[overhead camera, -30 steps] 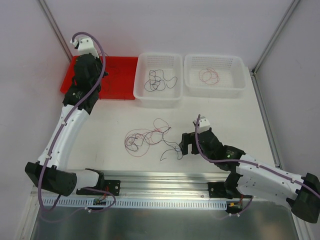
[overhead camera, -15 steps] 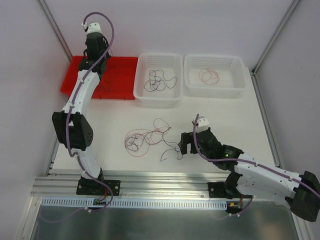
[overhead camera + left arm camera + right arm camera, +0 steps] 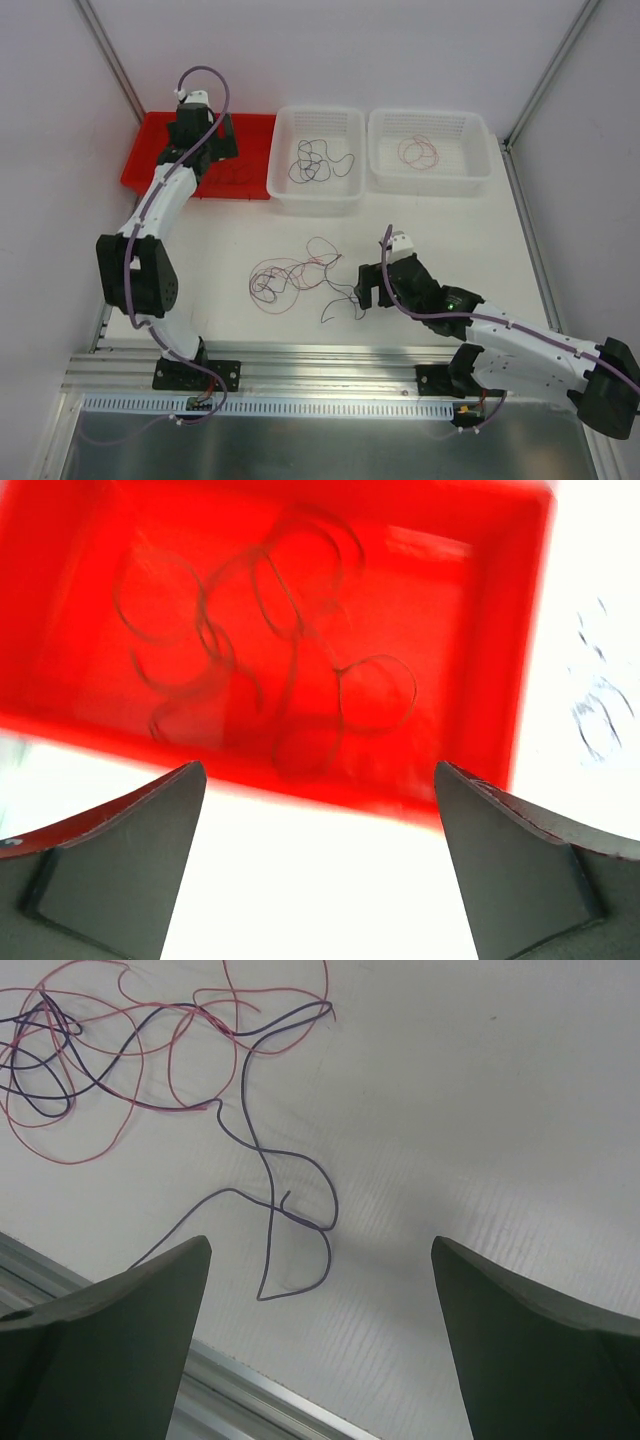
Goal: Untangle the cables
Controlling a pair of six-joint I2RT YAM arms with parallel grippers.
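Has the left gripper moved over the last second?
Yes. The left gripper has shifted right over the red tray, from its left end toward the middle, closer to the neighbouring white basket.

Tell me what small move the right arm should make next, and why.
Probably move the right gripper left and toward the back, to the tangle of red and dark wires, before closing it. Its jaws stand open, but the tangle to be undone lies farther left, beyond the dark purple wire's looped end.
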